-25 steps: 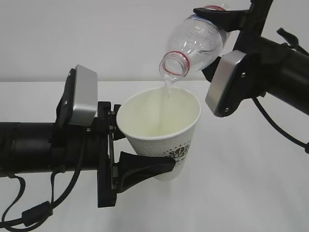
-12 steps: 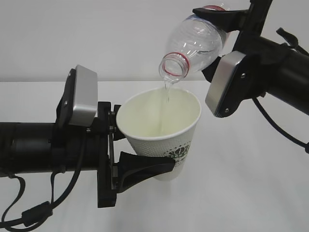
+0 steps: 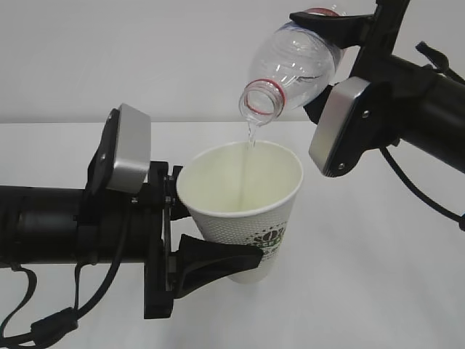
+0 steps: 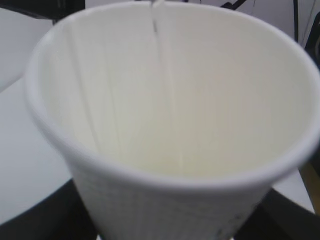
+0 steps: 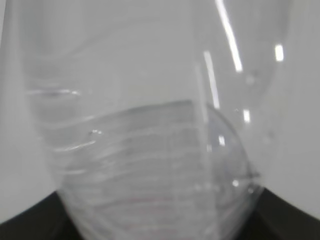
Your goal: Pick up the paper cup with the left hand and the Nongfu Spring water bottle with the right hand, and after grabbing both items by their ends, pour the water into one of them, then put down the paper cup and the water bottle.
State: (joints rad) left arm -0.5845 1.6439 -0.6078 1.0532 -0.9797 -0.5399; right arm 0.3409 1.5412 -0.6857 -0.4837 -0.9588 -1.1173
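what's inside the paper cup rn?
A thin stream of water falls from the tilted Nongfu Spring water bottle into the paper cup. Its cream inner wall shows; the bottom and any pooled water are out of sight.

The lower left side of the paper cup (image 3: 243,218) is hiding behind the black finger (image 3: 218,259) of the left gripper (image 3: 190,231). In the left wrist view the cup's rim is running off the top edge and looking blurry. The far end of the water bottle (image 3: 294,62) is hiding behind the right gripper (image 3: 330,54). In the right wrist view the bottle (image 5: 150,150) is filling the picture, blurry and cut off at the top and bottom. Both arms are running off the picture's sides.
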